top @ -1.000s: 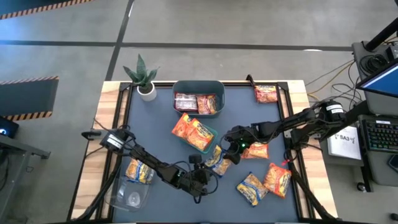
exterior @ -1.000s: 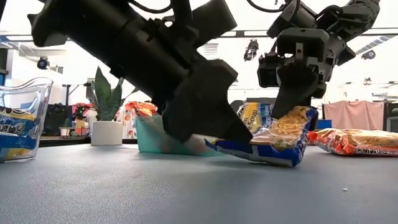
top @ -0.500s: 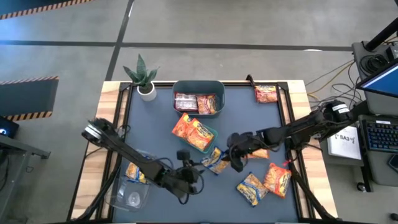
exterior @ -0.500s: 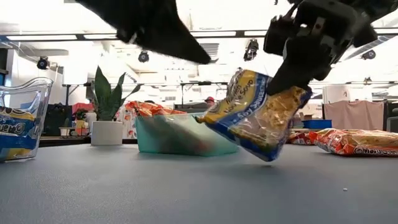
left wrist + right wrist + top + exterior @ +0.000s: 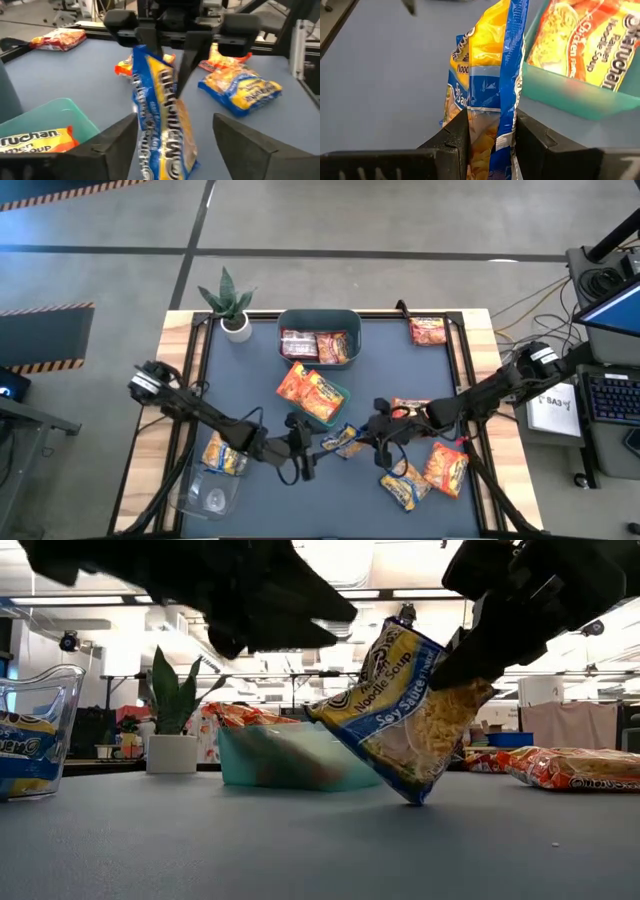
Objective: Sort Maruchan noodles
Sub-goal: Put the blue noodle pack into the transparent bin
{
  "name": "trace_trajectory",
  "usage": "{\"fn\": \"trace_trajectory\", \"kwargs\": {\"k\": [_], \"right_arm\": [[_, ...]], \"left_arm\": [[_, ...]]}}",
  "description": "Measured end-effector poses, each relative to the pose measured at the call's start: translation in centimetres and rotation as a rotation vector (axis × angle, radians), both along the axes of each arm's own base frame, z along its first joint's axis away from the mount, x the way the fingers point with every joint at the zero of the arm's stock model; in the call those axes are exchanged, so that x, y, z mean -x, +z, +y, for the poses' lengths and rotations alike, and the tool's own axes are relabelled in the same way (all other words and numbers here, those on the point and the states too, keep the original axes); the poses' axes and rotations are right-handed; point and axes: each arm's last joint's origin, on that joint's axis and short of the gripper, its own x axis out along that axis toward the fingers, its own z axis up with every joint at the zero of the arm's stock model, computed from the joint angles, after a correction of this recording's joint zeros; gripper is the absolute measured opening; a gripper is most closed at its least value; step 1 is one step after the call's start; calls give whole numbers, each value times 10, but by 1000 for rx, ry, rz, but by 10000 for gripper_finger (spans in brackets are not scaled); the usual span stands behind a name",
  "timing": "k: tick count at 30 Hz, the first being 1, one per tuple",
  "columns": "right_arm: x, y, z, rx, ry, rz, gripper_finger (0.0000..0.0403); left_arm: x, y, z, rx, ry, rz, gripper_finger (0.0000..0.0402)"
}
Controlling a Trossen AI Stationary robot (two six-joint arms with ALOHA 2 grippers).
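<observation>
A yellow-and-blue Maruchan noodle packet point(image 5: 400, 710) stands steeply tilted over the middle of the table, with my right gripper point(image 5: 490, 130) shut on it. In the high view the packet point(image 5: 343, 442) lies between my right gripper point(image 5: 374, 436) and my left gripper point(image 5: 304, 454). My left gripper point(image 5: 172, 120) is open. Its fingers stand just short of the packet's upper left part without touching it. Orange packets point(image 5: 310, 392) lie in a small green tray point(image 5: 341, 394). My right gripper pinches the packet's two flat faces point(image 5: 487, 117) between its two fingers, near the packet's upper right end point(image 5: 470, 690). The fingers slant down at it from the table's right side. The packet hangs tilted on edge. Whether its lowest corner point(image 5: 415, 798) touches the table, I cannot tell.
A grey-teal tub point(image 5: 318, 318) with dark red packets stands at the far middle, with a potted plant point(image 5: 232, 305) to its left. A clear container point(image 5: 205, 490) with a yellow-blue packet point(image 5: 222, 455) is at the near left. Loose packets point(image 5: 445, 468) point(image 5: 428, 330) lie at the right.
My left gripper has let go of the packet's end, risen and drawn back toward the table's left. My right gripper has rolled and risen a little. The packet, which lay low with one end raised, has tipped up and now stands steeply tilted.
</observation>
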Motion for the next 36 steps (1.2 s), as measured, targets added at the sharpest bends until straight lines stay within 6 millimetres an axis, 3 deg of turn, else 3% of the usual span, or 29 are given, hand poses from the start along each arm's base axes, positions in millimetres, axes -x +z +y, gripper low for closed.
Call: {"fn": "trace_trajectory", "kwargs": {"k": [7,23,27,36], "right_arm": [[0,1,2,43,37,-11,105],[0,2,4,80,72,-28,105],[0,2,5,102,102,-30,112],[0,3,6,57,85,-30,164]], "left_arm": [[-15,-10,-1,-57,-17,-43,277],[-31,-43,10,-16,19,-30,271],[-36,-45,8,-21,17,-28,234],[-40,-44,6,-29,13,-17,97]]}}
